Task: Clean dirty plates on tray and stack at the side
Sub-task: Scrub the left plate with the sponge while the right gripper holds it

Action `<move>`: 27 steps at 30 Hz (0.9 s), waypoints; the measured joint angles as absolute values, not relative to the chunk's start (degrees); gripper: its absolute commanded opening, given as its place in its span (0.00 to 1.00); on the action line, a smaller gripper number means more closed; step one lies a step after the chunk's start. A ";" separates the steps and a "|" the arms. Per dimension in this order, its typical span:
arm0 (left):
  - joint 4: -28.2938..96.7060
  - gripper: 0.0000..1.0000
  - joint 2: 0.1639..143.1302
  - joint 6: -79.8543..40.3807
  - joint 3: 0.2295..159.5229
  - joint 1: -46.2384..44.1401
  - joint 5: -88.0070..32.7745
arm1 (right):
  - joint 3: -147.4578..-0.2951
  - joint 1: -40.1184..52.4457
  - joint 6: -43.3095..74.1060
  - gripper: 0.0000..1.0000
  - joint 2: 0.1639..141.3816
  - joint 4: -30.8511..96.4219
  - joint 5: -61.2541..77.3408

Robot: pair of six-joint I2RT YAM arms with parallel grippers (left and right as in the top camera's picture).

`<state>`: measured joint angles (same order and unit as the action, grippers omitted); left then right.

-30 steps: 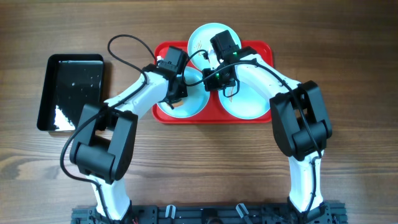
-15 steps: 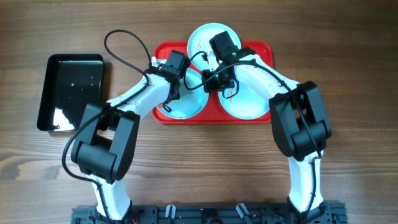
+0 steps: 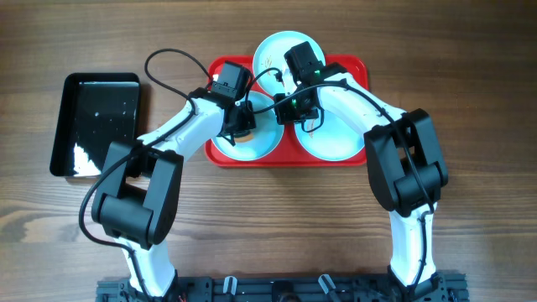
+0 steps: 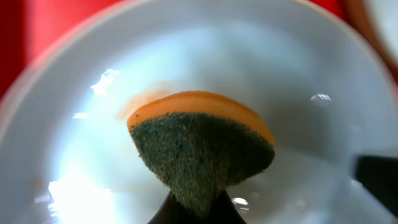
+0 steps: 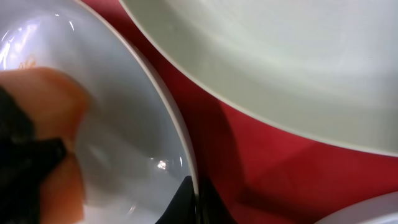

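Observation:
Three pale blue plates lie on the red tray (image 3: 359, 71): one at the far side (image 3: 270, 50), one at the front left (image 3: 262, 144) and one at the front right (image 3: 336, 138). My left gripper (image 3: 241, 124) is shut on an orange sponge (image 4: 200, 146), its green scouring face turned to the camera, pressed into the front left plate (image 4: 81, 162). A faint orange smear (image 4: 144, 99) shows beside the sponge. My right gripper (image 5: 196, 202) is shut on that plate's rim (image 5: 180, 134), pinching it at its right edge.
A black rectangular tray (image 3: 96, 122) with wet glints sits on the wooden table to the left of the red tray. The far plate (image 5: 280, 62) lies close to the pinched rim. The left arm reaches over the red tray's left part, the right arm over its middle and right.
The left gripper swept the sponge toward the far left of the plate, then came back to the plate's middle. The right gripper has kept still on the rim.

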<state>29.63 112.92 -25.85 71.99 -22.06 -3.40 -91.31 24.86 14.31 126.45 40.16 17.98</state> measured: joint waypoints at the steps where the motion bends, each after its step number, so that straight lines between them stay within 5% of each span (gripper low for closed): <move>1: 29.32 0.04 112.92 -25.85 71.99 -22.06 -4.71 | -91.31 24.86 14.31 0.04 126.45 40.16 17.98; 14: 23.33 0.04 115.07 -25.85 72.16 -22.11 -7.99 | -91.31 24.82 14.55 0.04 126.45 40.27 18.26; 27: 30.70 0.04 116.11 -25.85 75.05 -19.09 9.54 | -91.31 24.82 14.90 0.04 126.45 41.08 18.55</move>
